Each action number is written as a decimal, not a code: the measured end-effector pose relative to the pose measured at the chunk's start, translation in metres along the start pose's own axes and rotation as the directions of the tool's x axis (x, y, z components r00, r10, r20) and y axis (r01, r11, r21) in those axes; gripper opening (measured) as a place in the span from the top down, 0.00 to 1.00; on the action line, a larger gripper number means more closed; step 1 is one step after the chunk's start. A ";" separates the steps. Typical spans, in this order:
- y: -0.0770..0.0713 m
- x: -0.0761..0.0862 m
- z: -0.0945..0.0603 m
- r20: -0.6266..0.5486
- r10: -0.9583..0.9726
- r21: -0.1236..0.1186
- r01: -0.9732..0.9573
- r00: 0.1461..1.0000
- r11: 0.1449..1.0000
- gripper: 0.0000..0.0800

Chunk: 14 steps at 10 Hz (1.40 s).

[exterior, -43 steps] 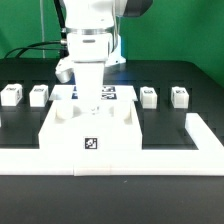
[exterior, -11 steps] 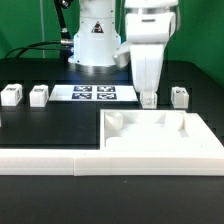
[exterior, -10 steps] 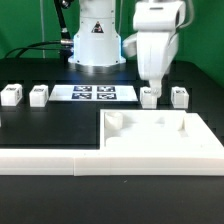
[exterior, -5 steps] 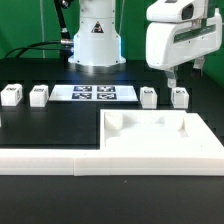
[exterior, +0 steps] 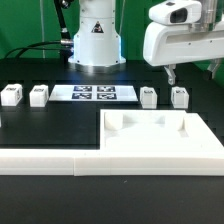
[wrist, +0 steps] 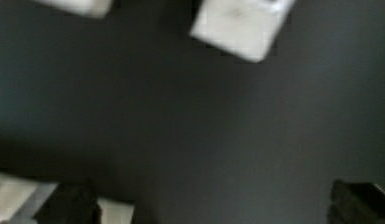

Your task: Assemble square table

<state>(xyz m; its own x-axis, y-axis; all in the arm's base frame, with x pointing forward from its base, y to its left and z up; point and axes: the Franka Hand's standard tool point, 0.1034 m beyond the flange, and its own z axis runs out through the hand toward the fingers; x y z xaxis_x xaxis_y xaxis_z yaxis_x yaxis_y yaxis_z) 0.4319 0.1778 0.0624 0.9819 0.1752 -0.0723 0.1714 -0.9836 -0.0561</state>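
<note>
Desk (exterior: 50, 125): black surface carrying every item below.

Rail (exterior: 40, 160): long, white, running along the front edge.

Slab (exterior: 160, 140): white square, flat on the desk at the exterior view's right and set against the rail. Recessed side is up. No leg shows in any socket.

Marker board (exterior: 93, 94): flat sheet behind the slab, toward the exterior view's left.

Fingers (exterior: 170, 74): spread wide and empty, raised above the desk just beyond the slab's far edge.

Legs: four small white blocks in one row across the back. First leg (exterior: 12, 95) and second leg (exterior: 39, 95) sit at the exterior view's left of the board, well apart from the fingers. Third leg (exterior: 148, 97) and fourth leg (exterior: 180, 96) sit at its right.

Governing relation: the fingers hang above and just to the exterior view's right of the fourth leg, with the third leg off to the left. A pick here would likely need a small sideways shift and then a descent. Which leg is meant cannot be told. The wrist view is blurred and shows two white blocks ahead of the fingertips, neither between them. The legs' long axis is too small to judge.
</note>
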 end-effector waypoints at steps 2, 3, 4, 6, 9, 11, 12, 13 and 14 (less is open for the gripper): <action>-0.001 -0.002 0.007 0.004 0.133 0.011 -0.133 0.991 0.991 0.19; -0.002 -0.002 0.007 0.005 0.150 0.014 -0.150 0.989 0.989 0.19; -0.002 -0.003 0.008 0.009 0.138 0.013 -0.138 0.990 0.990 0.19; 0.003 -0.012 0.009 0.093 0.202 0.016 -0.204 0.975 0.979 0.19; 0.011 -0.031 0.022 0.433 0.276 0.013 -0.312 0.858 0.950 0.19; 0.013 -0.030 0.023 0.529 0.260 0.007 -0.310 0.808 0.951 0.19; 0.014 -0.029 0.025 0.564 0.255 0.003 -0.310 0.786 0.951 0.19; 0.013 -0.033 0.025 0.619 0.248 -0.004 -0.312 0.745 0.950 0.19; 0.005 -0.036 0.028 0.665 0.253 -0.017 -0.325 0.703 0.946 0.19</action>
<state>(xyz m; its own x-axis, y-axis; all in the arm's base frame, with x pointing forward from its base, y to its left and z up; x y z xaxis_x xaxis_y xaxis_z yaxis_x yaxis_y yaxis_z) 0.3953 0.1683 0.0370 0.6796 -0.0977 -0.7270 -0.1558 -0.9877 -0.0129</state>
